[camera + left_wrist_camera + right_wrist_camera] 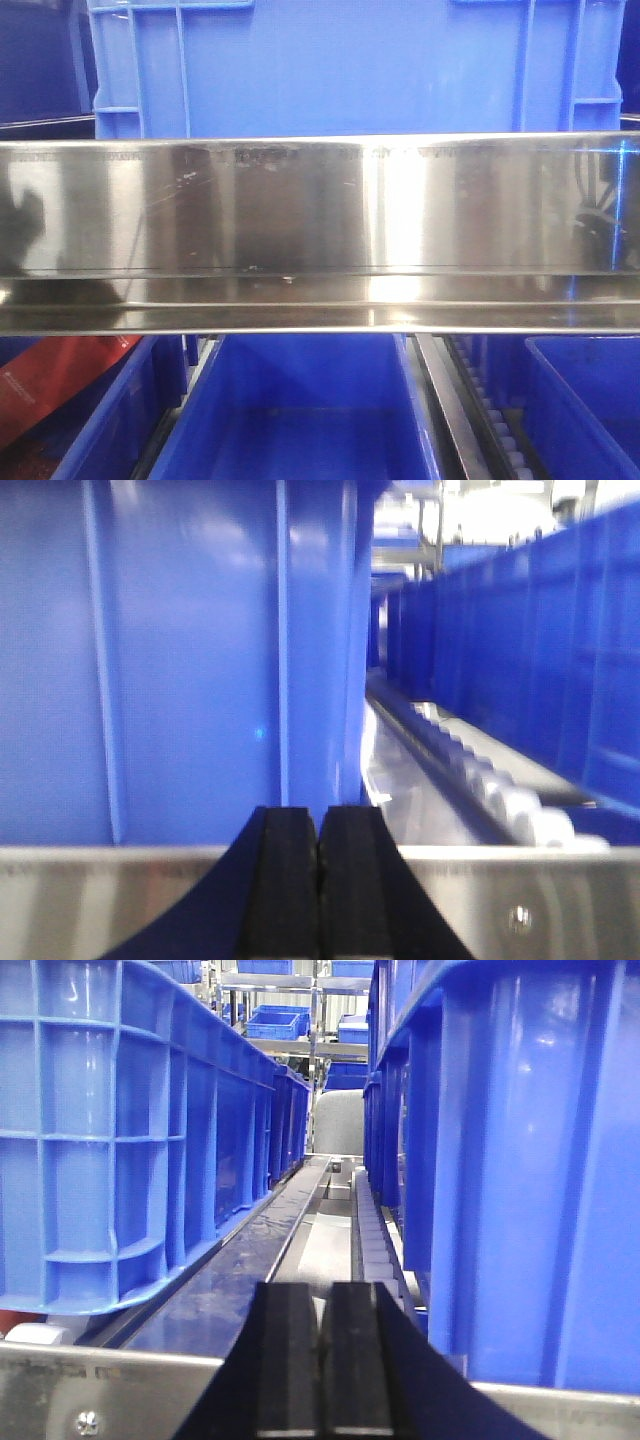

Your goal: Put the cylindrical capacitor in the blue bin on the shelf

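Left gripper point(318, 900): two matte black fingers point(285, 890), flat rectangular pads with a fine ribbed texture, faces pressed together along a thin vertical seam. Outer sides flare outward in smooth black curves toward the base. No cables, screws or markings visible on it.

Right gripper point(322, 1370): same build; two matte black fingers point(290, 1365) with flat pads, a narrow pale slit showing between them near the top, black curved flanks widening downward. No markings or wiring visible.

Front-facing view: no part of the robot's body distinguishable.
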